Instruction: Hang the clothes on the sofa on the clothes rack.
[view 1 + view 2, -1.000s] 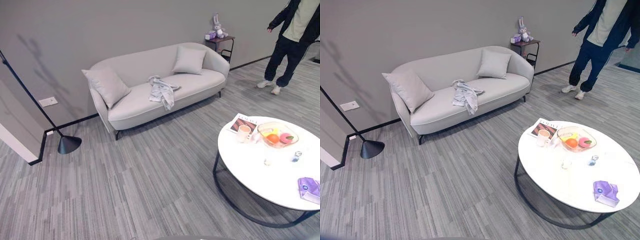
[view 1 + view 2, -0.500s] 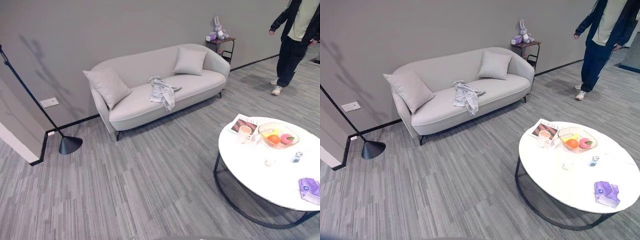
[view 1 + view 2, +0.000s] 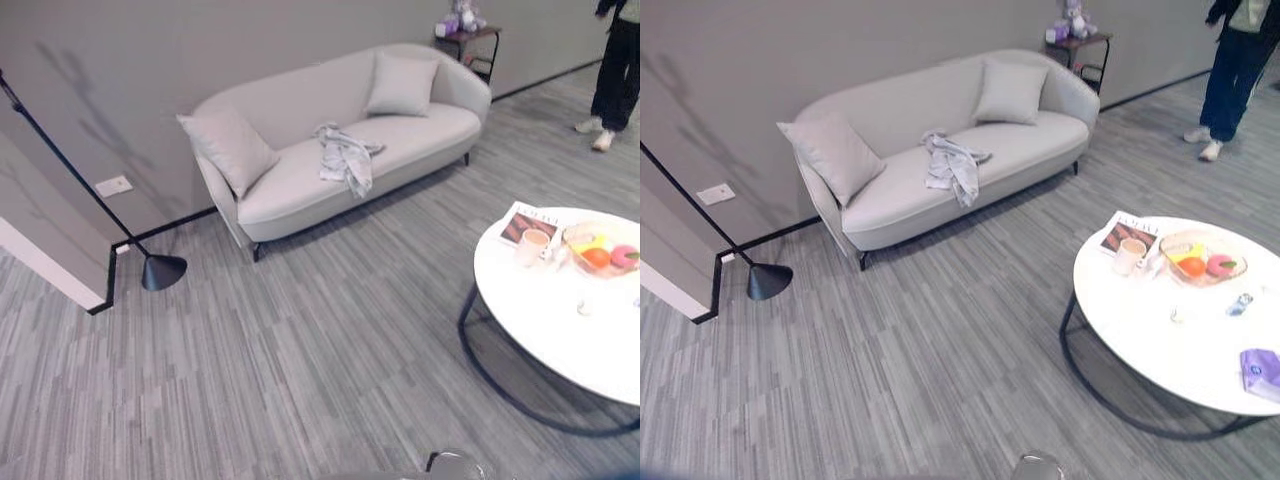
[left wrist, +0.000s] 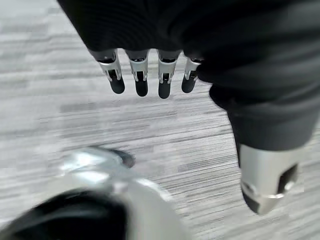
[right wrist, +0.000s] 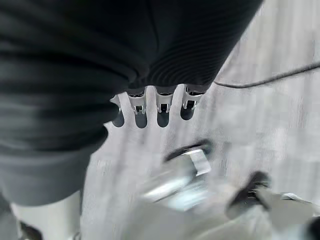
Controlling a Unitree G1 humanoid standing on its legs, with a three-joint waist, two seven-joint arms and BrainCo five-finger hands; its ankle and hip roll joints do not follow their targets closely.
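Observation:
A crumpled light grey garment (image 3: pixel 953 165) lies on the middle of the seat of a pale grey sofa (image 3: pixel 900 195) against the far wall, one end hanging over the front edge. A black slanted pole with a cone foot (image 3: pixel 768 282) stands to the left of the sofa. My left hand (image 4: pixel 141 80) hangs over the striped floor, fingers straight, holding nothing. My right hand (image 5: pixel 163 112) is likewise open over the floor, fingers straight and holding nothing. Both hands are far from the sofa.
Two cushions (image 3: pixel 830 155) (image 3: pixel 1010 92) sit at the sofa's ends. A round white table (image 3: pixel 1160 345) at the right carries a fruit bowl (image 3: pixel 1202 268), a cup (image 3: pixel 1130 255) and a purple pack (image 3: pixel 1262 372). A person (image 3: pixel 1235 60) walks at the far right.
The camera has moved, so the sofa and table sit further right in the picture. The person has stepped further right. The garment lies as before on the sofa.

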